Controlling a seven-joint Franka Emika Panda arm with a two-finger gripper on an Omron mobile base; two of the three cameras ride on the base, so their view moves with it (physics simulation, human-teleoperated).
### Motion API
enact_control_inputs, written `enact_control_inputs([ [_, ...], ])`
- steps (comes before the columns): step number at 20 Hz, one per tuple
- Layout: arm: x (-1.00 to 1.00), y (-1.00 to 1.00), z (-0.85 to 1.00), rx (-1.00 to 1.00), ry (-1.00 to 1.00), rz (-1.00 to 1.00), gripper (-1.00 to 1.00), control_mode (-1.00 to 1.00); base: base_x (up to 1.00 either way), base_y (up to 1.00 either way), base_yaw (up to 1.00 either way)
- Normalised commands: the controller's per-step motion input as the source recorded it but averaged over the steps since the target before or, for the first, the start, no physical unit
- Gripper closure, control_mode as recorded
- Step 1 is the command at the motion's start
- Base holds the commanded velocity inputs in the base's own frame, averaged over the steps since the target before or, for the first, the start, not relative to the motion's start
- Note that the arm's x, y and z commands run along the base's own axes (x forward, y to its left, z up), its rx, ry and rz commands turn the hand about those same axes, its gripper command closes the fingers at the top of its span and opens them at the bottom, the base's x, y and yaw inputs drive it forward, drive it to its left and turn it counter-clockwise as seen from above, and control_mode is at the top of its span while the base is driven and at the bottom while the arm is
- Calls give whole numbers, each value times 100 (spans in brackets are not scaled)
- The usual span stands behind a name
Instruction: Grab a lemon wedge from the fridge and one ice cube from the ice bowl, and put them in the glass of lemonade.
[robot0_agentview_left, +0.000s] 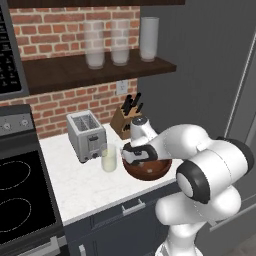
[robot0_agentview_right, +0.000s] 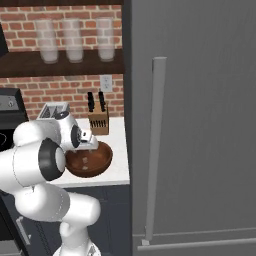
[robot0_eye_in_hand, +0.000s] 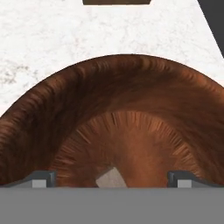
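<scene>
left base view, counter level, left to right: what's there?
stove → toaster → glass of lemonade → ice bowl with the open gripper over its left rim → fridge. The knife block sits behind the bowl, so its place is left out.

Even, soft light fills all three rendered views, with no single lamp apparent. The white counter (robot0_agentview_left: 85, 185) is the brightest surface and carries only faint shading around the toaster (robot0_agentview_left: 86, 135). The fridge (robot0_agentview_right: 200, 125) reads flat dark grey, without glare. Both base views are coarse and slightly soft (the frosted glasses (robot0_agentview_left: 120, 42) look smeared). In the hand view the wooden bowl (robot0_eye_in_hand: 131, 100) shows crisp grain, darker toward its rim, and the pale ice cube (robot0_eye_in_hand: 112, 178) is perhaps lightly blurred.
</scene>
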Motion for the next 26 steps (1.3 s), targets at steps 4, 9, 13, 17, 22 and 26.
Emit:
enact_control_inputs([
  [4,-7,0,-15,0,12,0,-100,-100,0,0,0],
  [9,-8,-1,-3,0,10,0,-100,-100,0,0,0],
  [13,0,-1,0,0,8,0,-100,-100,0,0,0],
  [17,0,0,0,0,1,0,-100,-100,0,0,0],
  [22,2,0,-22,0,0,0,-100,-100,0,0,0],
  [26,0,0,-30,0,0,0,-100,-100,0,0,0],
])
